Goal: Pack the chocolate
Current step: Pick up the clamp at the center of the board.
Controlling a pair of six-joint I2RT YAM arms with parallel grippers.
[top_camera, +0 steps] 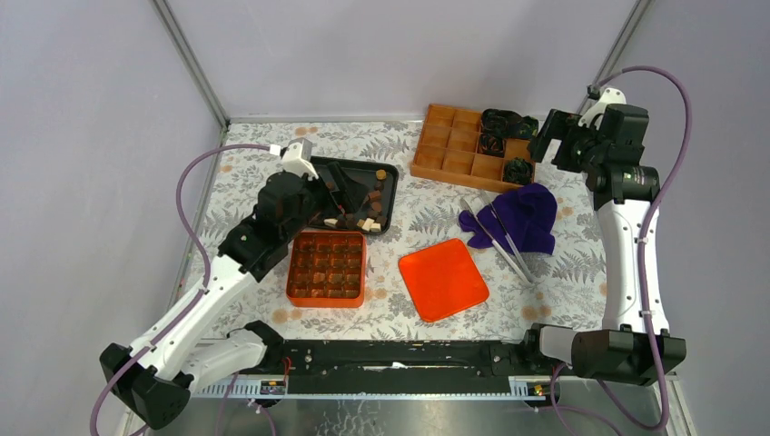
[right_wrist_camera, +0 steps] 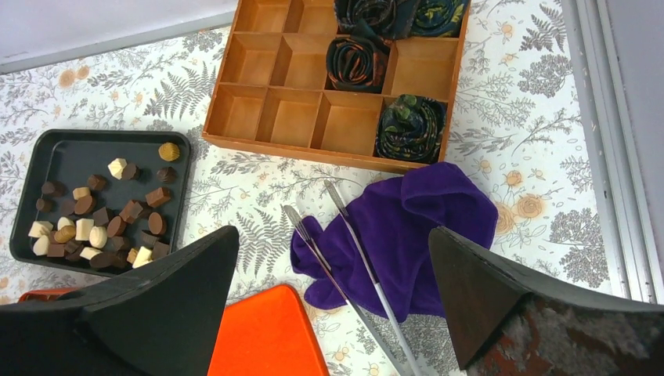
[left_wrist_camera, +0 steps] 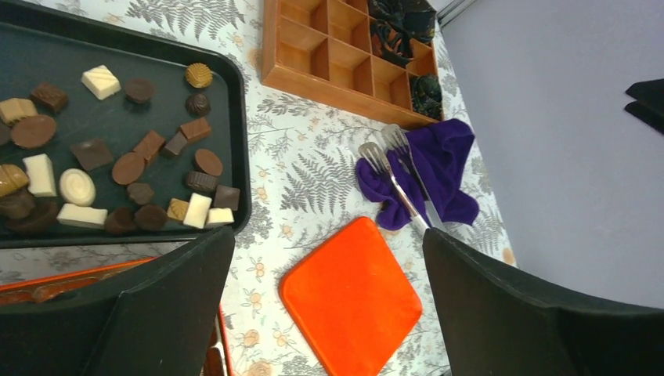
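The chocolate (top_camera: 370, 198) lies loose as dark, light brown and cream pieces on a black tray (top_camera: 350, 173). The left wrist view shows the pieces (left_wrist_camera: 129, 167) on the tray (left_wrist_camera: 78, 117), and so does the right wrist view (right_wrist_camera: 98, 235). The cells of an orange box (top_camera: 325, 301) just in front of the tray are empty. My left gripper (top_camera: 329, 193) hovers over the middle of the tray, open and holding nothing (left_wrist_camera: 327, 243). High at the back right, my right gripper (top_camera: 551, 143) is open too, with nothing between its fingers (right_wrist_camera: 335, 235).
A flat orange lid (top_camera: 442, 279) lies right of the box. A wooden compartment tray (top_camera: 449, 150) at the back holds black-and-green bundles (top_camera: 504, 123). A purple cloth (top_camera: 522, 213) with two metal forks (top_camera: 499, 238) on it lies at the right.
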